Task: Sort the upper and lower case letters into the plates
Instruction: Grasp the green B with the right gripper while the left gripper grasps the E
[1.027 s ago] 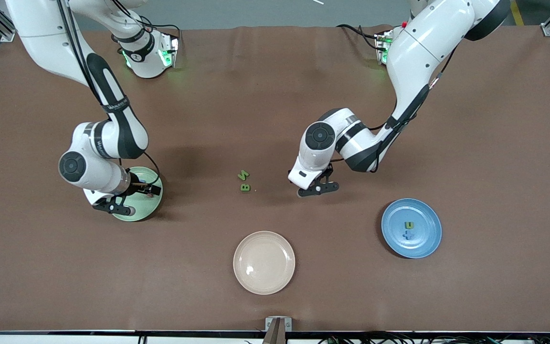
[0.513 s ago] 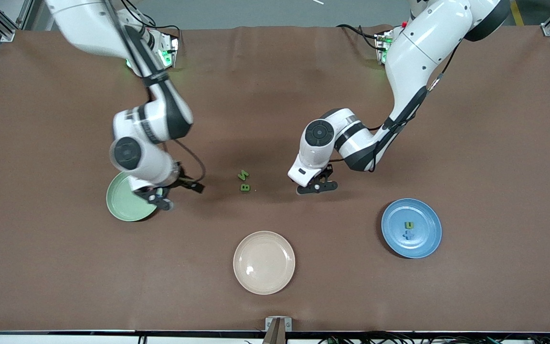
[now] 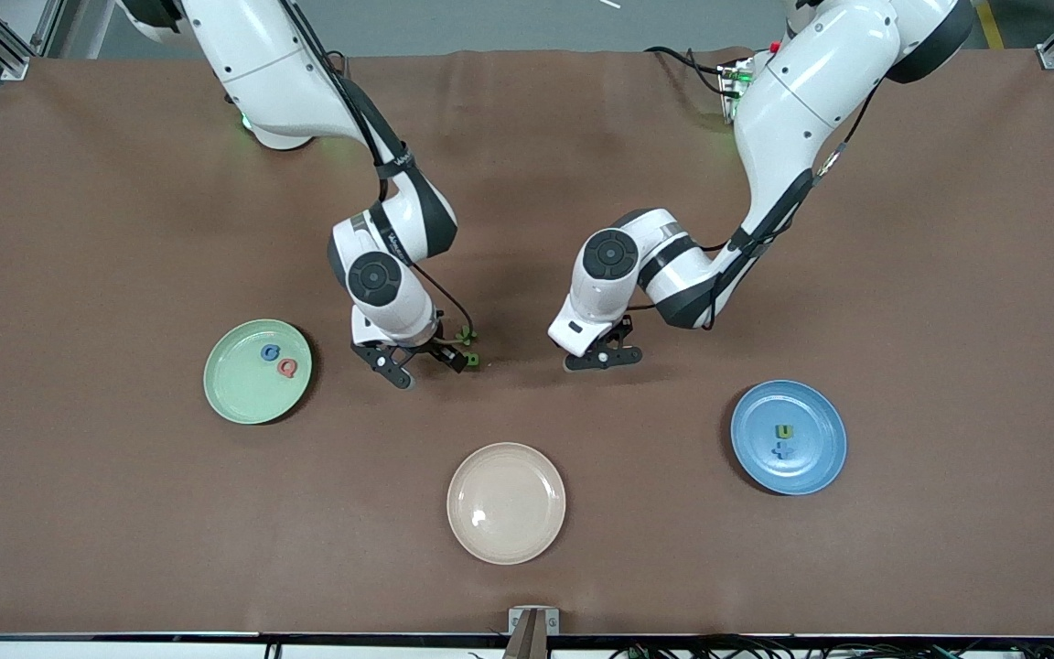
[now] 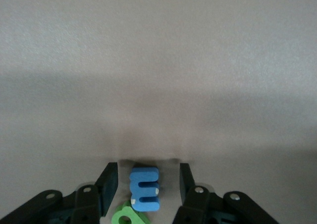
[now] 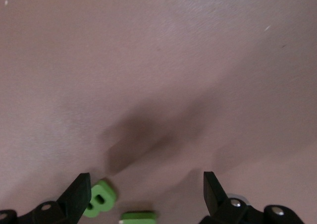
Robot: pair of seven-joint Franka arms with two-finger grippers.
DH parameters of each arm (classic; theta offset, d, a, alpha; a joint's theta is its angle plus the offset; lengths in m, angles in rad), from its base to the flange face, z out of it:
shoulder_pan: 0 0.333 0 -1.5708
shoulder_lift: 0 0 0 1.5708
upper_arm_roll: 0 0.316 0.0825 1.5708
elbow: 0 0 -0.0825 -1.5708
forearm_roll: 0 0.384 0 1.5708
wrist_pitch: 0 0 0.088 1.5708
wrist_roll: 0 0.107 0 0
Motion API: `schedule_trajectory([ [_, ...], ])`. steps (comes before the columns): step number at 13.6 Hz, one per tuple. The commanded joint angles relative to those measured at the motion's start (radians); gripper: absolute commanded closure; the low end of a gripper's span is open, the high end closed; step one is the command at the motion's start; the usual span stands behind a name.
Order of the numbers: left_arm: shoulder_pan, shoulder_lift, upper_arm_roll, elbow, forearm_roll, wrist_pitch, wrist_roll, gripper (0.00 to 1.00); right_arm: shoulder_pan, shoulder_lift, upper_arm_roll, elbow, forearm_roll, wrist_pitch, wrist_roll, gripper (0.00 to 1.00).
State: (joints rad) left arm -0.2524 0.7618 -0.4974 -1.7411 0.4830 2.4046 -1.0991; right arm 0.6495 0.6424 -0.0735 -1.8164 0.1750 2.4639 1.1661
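A blue m (image 4: 144,189) lies flat on the table between the fingers (image 4: 109,180) of my left gripper (image 4: 147,182), with a gap on each side. That gripper (image 3: 602,355) is open and low at mid-table, hiding the m in the front view. A green letter (image 4: 126,217) touches the m. My right gripper (image 3: 422,361) is wide open and low beside a green B (image 5: 99,199) and another green letter (image 5: 139,216). Part of a green letter (image 3: 467,336) shows in the front view. The mint plate (image 3: 234,394) holds a blue G (image 3: 269,351) and a red Q (image 3: 287,367). The blue plate (image 3: 815,462) holds a green letter (image 3: 783,430) and a blue one (image 3: 781,449).
A cream plate (image 3: 506,502) sits nearest the front camera, between the two other plates. Both arms reach down close together at mid-table, with the green letters between them. The brown table cover (image 3: 948,275) runs out toward both ends.
My right arm has swung from over the mint plate to the green letters at mid-table, uncovering the G and Q in that plate. My left gripper has barely shifted.
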Motion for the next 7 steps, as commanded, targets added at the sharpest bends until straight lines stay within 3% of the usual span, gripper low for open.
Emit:
schedule_trajectory([
  [1,-0.007,0.005,0.0,-0.011,0.022,0.016,-0.011,0.46,0.021,0.025,-0.011,0.048,-0.005,-0.006,0.082,0.0],
  [4,-0.005,0.005,0.0,-0.015,0.02,0.016,-0.011,0.61,0.038,0.048,-0.012,0.068,-0.006,-0.005,0.168,0.02],
  [7,-0.002,0.001,0.0,-0.015,0.02,0.008,-0.011,0.91,0.058,0.082,-0.015,0.106,-0.008,-0.003,0.21,0.07],
])
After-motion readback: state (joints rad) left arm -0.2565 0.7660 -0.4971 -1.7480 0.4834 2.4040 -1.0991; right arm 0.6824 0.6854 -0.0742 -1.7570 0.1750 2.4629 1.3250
